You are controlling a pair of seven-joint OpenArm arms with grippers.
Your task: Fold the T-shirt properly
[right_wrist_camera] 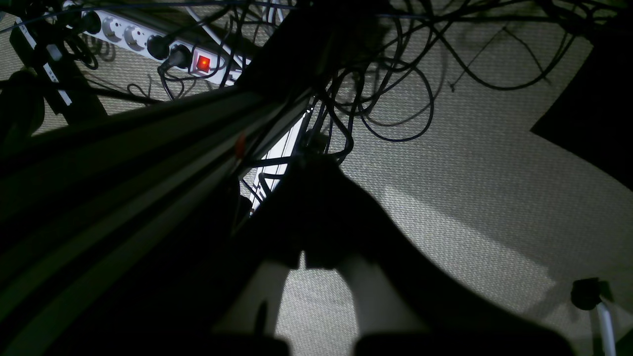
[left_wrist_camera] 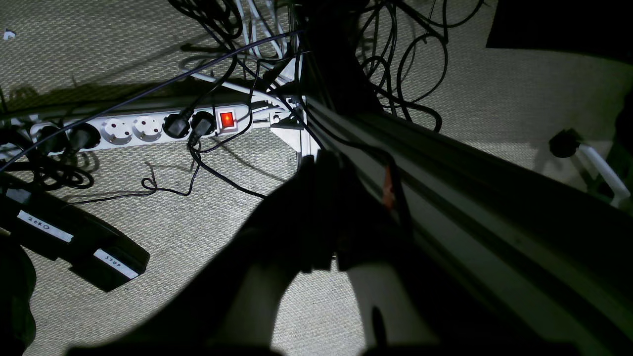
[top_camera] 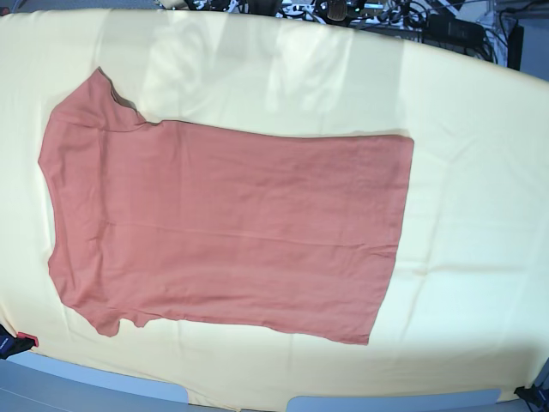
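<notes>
In the base view the rust-orange T-shirt (top_camera: 232, 227) lies spread flat on the pale yellow cloth (top_camera: 480, 172). Its sleeves point to the left and its straight hem is at the right. Neither arm shows in that view. Both wrist cameras look down at the carpeted floor beside the table frame. The left gripper (left_wrist_camera: 324, 165) is a dark silhouette with its fingers pressed together, holding nothing. The right gripper (right_wrist_camera: 316, 165) looks the same: shut and empty, against a tangle of cables. Both are far from the shirt.
A white power strip (left_wrist_camera: 148, 127) with a lit red switch lies on the floor among black cables (right_wrist_camera: 390, 99). A metal frame beam (left_wrist_camera: 494, 198) runs diagonally past the left gripper. A black pedal box with white labels (left_wrist_camera: 74, 237) sits at the left.
</notes>
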